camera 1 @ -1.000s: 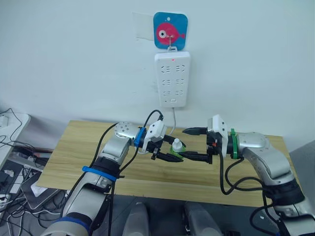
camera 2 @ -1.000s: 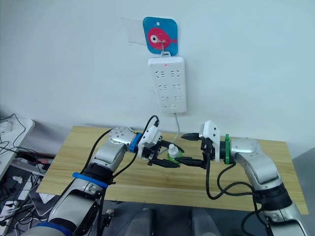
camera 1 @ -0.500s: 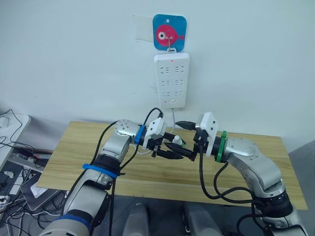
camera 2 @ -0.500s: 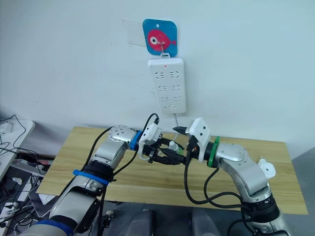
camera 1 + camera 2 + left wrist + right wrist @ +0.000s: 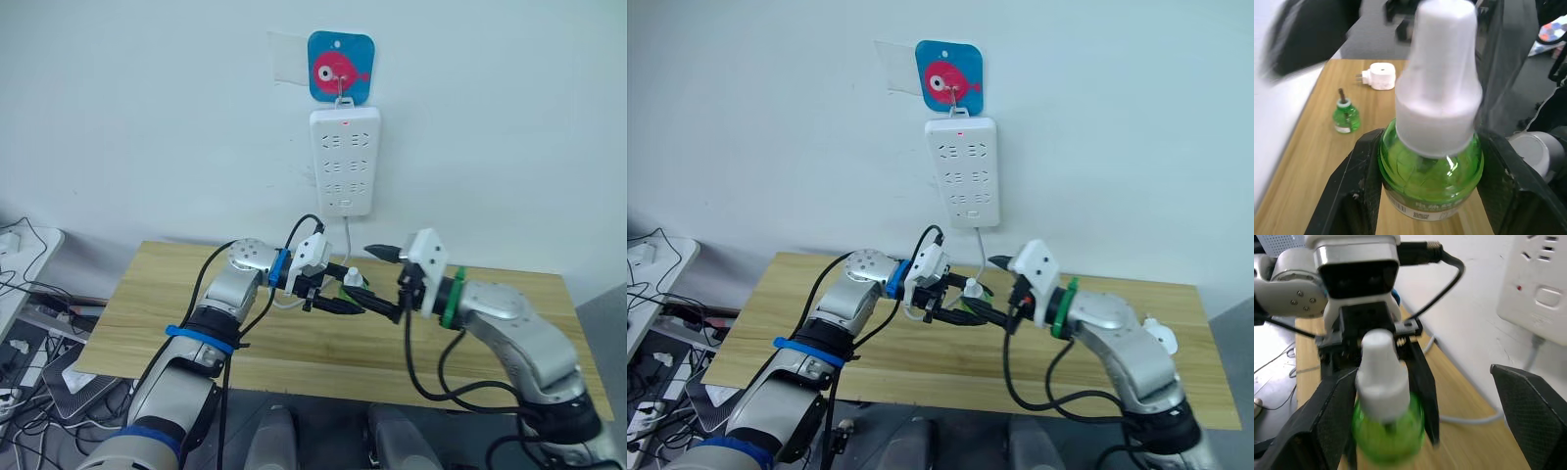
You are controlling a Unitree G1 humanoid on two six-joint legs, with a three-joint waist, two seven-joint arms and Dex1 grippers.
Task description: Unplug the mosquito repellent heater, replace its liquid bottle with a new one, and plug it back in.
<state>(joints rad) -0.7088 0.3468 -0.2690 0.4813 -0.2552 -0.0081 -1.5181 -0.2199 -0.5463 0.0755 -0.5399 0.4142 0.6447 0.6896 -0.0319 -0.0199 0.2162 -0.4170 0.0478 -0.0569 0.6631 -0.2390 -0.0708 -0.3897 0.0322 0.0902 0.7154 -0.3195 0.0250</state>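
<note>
The left gripper was clamped on the new one, its two black fingers pressed against either side of the green body, the white cap standing upright above them. This capped bottle was held above the wooden table, between the two arms. The right gripper faced it from the other side with its fingers spread wide, one finger just beside the bottle's body and the other well off to the side, gripping nothing. Farther along the table, the liquid bottle stood upright and uncapped, and just past it lay the mosquito repellent heater, unplugged, prongs showing. On the wall behind hung the white power strip.
</note>
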